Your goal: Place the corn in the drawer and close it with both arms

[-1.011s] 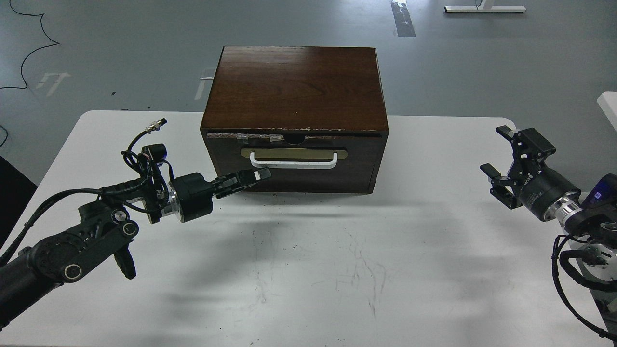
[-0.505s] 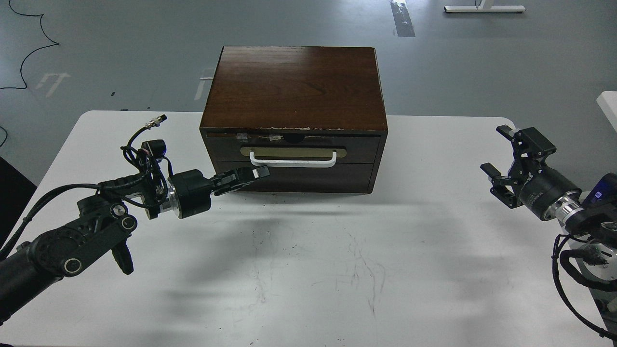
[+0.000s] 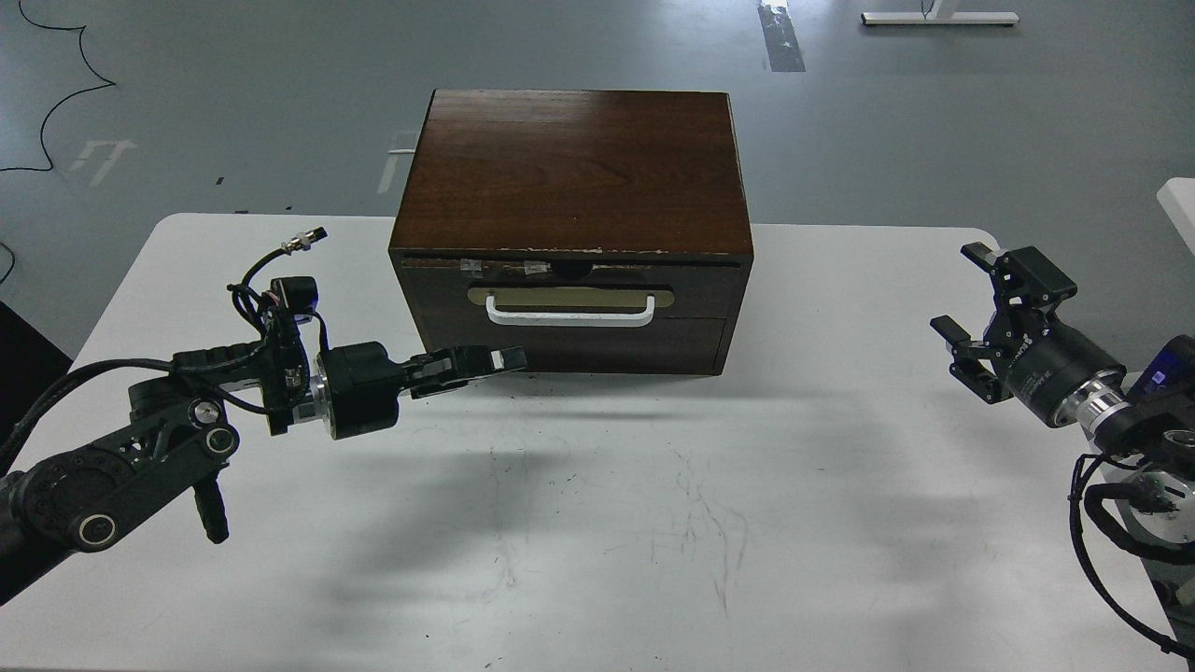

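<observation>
Head view showed the drawer (image 3: 569,306) pushed in, its white handle running crosswise just above and beyond the left end effector (image 3: 504,358), whose fingers were together, while the right end effector (image 3: 966,308), fingers apart, hung well off; no corn showed.

A scuffed white table (image 3: 653,523) stands on grey floor (image 3: 934,121).

Both arms are matte black with silver joint rings. The left arm (image 3: 121,467) carries looped black cables and a silver connector; the right hand (image 3: 976,322) bears small white lettering.
</observation>
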`<state>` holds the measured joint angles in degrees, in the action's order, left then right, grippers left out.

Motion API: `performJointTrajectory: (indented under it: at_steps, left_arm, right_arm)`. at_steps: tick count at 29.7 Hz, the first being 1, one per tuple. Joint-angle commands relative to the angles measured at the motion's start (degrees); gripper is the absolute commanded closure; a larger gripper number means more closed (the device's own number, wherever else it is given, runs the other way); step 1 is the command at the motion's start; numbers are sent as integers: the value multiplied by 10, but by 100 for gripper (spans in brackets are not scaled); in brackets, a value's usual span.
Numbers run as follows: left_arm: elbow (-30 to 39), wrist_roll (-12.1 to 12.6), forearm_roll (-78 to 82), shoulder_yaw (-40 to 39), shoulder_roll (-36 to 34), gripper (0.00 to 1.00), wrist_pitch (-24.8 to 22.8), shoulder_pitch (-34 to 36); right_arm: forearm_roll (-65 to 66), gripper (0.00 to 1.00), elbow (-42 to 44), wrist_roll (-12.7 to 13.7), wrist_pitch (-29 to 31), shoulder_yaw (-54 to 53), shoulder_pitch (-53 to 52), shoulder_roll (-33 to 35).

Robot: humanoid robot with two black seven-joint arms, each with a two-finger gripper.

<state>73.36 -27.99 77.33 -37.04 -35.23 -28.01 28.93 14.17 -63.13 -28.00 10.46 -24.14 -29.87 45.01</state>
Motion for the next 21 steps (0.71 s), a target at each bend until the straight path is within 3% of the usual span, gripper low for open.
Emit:
performJointTrajectory:
  at_steps: [1,2,12,17,21]
  left_arm:
    - [26,0,-56,-2,-21,24,0,-17]
    - [27,0,-82,-3,-26,0,0,-22]
    - [27,0,-343,-24,-85,0,0,-66]
    - [27,0,-476,-130,-80,0,20,-150]
    - [27,0,-497,-161,-68,0,17,-180]
  right_arm:
    - [0,0,-1,0,0,-1,1,0]
    - [0,0,-1,0,0,-1,1,0]
    - [1,0,0,0,0,-15,1,-6]
    - [0,0,0,0,-1,-27,1,-18]
    - [-1,0,1,0,-5,-49,1,-34]
